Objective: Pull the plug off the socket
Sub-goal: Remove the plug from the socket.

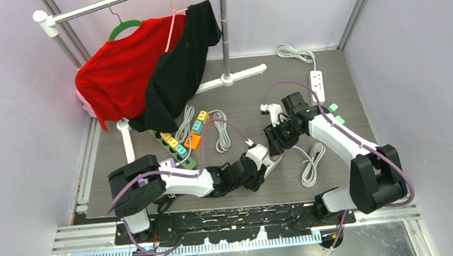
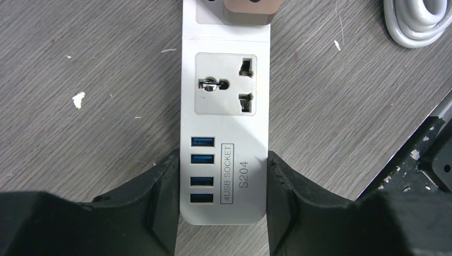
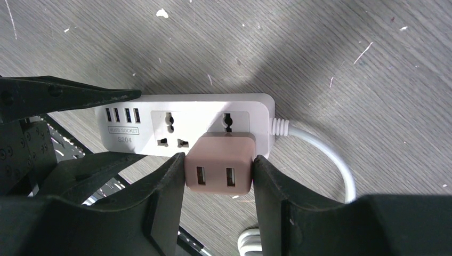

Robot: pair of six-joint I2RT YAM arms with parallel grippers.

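A white socket strip (image 3: 186, 114) marked "4USB SOCKET S204" lies on the grey wood floor. A tan two-port USB plug (image 3: 218, 164) sits in its outlet nearest the cord. My right gripper (image 3: 219, 170) is shut on the plug, one finger on each side. My left gripper (image 2: 223, 184) is shut on the strip's USB end (image 2: 224, 128), pinning it from both sides. In the top view the strip (image 1: 270, 159) lies between the left gripper (image 1: 263, 162) and the right gripper (image 1: 276, 140). Whether the plug's pins are seated is hidden.
A clothes rack (image 1: 227, 72) holds a red shirt (image 1: 120, 75) and a black shirt (image 1: 178, 64) at the back left. Green and orange power strips (image 1: 182, 144) and coiled white cords (image 1: 312, 164) lie nearby. Another white strip (image 1: 317, 86) lies at the back right.
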